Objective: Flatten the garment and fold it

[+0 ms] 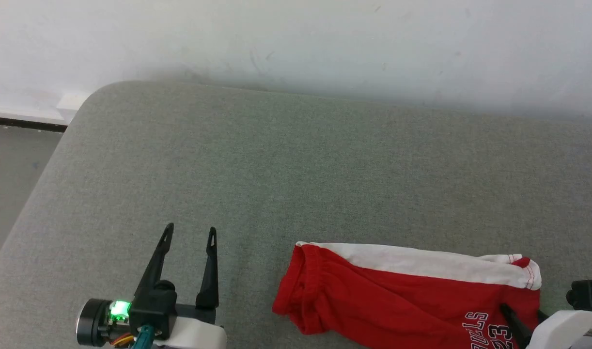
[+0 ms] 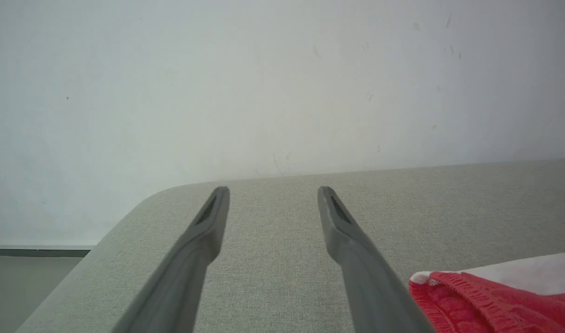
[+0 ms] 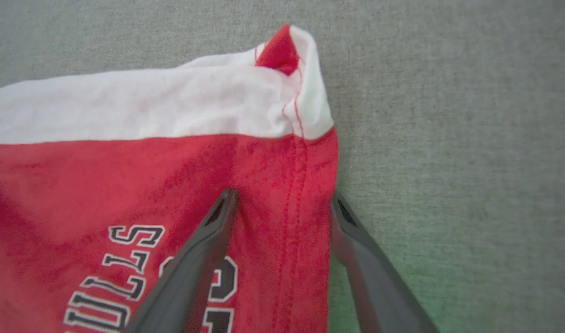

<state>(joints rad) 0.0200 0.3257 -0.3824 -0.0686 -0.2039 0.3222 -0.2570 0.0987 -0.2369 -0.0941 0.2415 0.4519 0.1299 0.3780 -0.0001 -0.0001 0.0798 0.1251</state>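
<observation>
We judge the flattening barely begun; the garment point(image 1: 397, 300) lies on the grey bench point(image 1: 276, 169) towards its right and near side, its lower part cut off by the head view's bottom edge; the gathered waistband point(image 1: 301, 286) points left and is rumpled, the white stripe point(image 3: 148, 111) runs along the far edge, and the print point(image 3: 116, 273) sits by the hem point(image 3: 291, 208) at the right

The right tool point(image 3: 283, 195) stands with its jaws apart, straddling that hem, one finger over the red cloth and the other over bare bench just beside it; it grips nothing, and we cannot tell whether it touches; the left tool point(image 1: 190, 228) is likewise spread and empty, over bare bench, apart from the waistband

What could go wrong: the cloth looks thin, so a pinch here might catch the top layer alone and peel it open; a pull from the right with the waistband unheld would likely drag the whole garment and not stretch it; folding over the bunched waistband would press the creases in; a finger pressed too hard might snag the bench fabric

As for containers, we find none to report; the garment rests straight on the bench, inside nothing
</observation>
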